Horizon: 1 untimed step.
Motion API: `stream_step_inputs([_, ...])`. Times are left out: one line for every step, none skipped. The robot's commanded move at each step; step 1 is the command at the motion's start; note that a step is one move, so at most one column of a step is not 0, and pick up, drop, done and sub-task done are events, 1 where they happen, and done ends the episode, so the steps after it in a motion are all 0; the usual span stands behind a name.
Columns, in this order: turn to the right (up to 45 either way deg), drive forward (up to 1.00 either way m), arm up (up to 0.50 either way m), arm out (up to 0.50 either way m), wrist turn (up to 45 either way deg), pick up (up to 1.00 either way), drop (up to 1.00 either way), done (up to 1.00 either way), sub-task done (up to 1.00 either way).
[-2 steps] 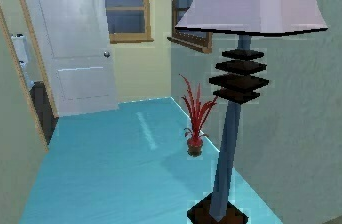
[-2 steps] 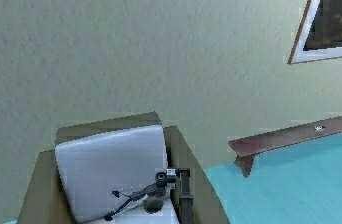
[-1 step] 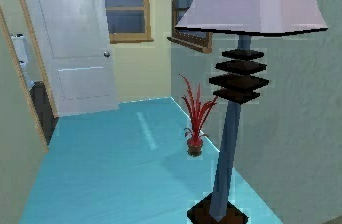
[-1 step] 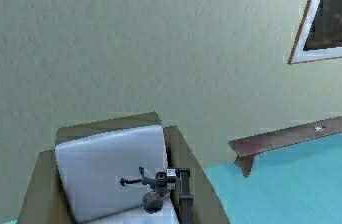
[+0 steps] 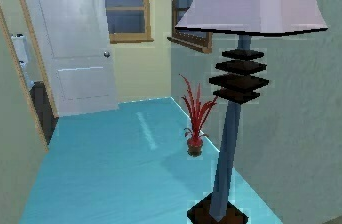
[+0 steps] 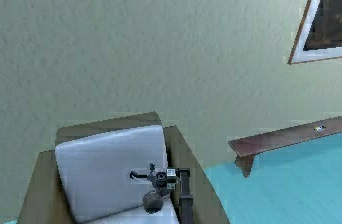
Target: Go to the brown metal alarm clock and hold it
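Observation:
In the arm side view my gripper reaches out over the white seat cushion of an armchair with a brown frame. The dark arm rises just right of it. A small dark rounded lump sits just under the gripper's body against the cushion, and I cannot make out what it is. With the cushion right behind the fingers, I cannot tell whether the gripper holds anything. Nothing I can name as a brown alarm clock stands out.
A low brown bench runs along the wall right of the armchair, with a small pale thing on it and a framed picture above. Ahead stand a tall floor lamp, a red potted plant, a white door and blue floor.

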Motion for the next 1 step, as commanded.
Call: stream_step_inputs([0.0, 0.0, -0.3, 0.0, 0.0, 0.0, 0.0, 0.0, 0.0])
